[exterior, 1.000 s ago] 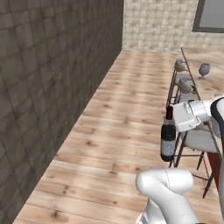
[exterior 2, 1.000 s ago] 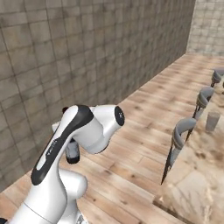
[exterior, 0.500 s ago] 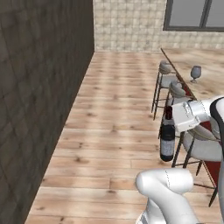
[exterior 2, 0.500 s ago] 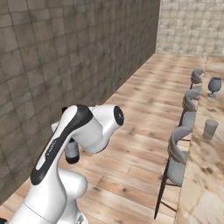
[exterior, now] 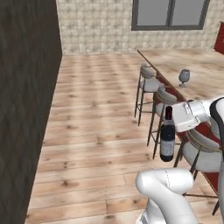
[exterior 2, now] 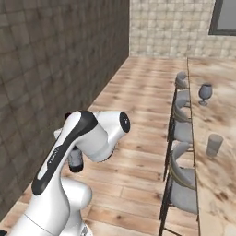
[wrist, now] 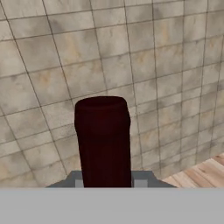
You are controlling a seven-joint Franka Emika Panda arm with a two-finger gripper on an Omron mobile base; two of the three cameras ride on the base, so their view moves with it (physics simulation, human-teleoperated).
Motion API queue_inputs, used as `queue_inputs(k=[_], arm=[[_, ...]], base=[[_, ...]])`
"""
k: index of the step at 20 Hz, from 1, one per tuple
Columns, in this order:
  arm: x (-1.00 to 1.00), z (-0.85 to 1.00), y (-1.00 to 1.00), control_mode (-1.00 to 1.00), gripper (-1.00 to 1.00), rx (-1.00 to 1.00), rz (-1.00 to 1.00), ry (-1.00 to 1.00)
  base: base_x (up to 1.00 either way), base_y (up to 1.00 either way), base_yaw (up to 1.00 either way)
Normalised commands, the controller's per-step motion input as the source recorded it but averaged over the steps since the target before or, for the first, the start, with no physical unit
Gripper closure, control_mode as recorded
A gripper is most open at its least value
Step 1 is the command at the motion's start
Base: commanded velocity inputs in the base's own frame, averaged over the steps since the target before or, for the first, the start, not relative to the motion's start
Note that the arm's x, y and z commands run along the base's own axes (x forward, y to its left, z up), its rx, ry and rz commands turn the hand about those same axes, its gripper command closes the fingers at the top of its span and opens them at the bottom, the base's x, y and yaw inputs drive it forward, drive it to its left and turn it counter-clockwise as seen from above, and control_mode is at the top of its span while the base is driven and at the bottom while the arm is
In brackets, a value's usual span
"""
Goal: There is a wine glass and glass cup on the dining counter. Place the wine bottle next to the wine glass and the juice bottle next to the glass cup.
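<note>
the tool (exterior: 174, 124), right of centre, is clamped on the wine bottle (exterior: 167, 139), carrying it upright toward the wine glass (exterior: 184, 77) on the desk (exterior: 205, 74), upper right.

Wine bottle (exterior 2: 75, 159) mostly behind arm.

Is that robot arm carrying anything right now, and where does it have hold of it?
Yes: the end effector is shut on the slim dark glass wine bottle, gripping it high up, around the dark red neck; the body hangs upright below.
</note>
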Motion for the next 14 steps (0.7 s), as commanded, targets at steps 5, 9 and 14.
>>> queue_inputs(k=[5,9,14], arm=[[0.00,0.00,0.00,1.00,1.00,0.00,0.00,0.00],[0.00,0.00,0.00,1.00,1.00,0.00,0.00,0.00],[0.00,0.00,0.00,1.00,1.00,0.00,0.00,0.00]], base=[[0.73,0.35,-0.37],[0.71,0.34,-0.39],[0.71,0.35,-0.40]])
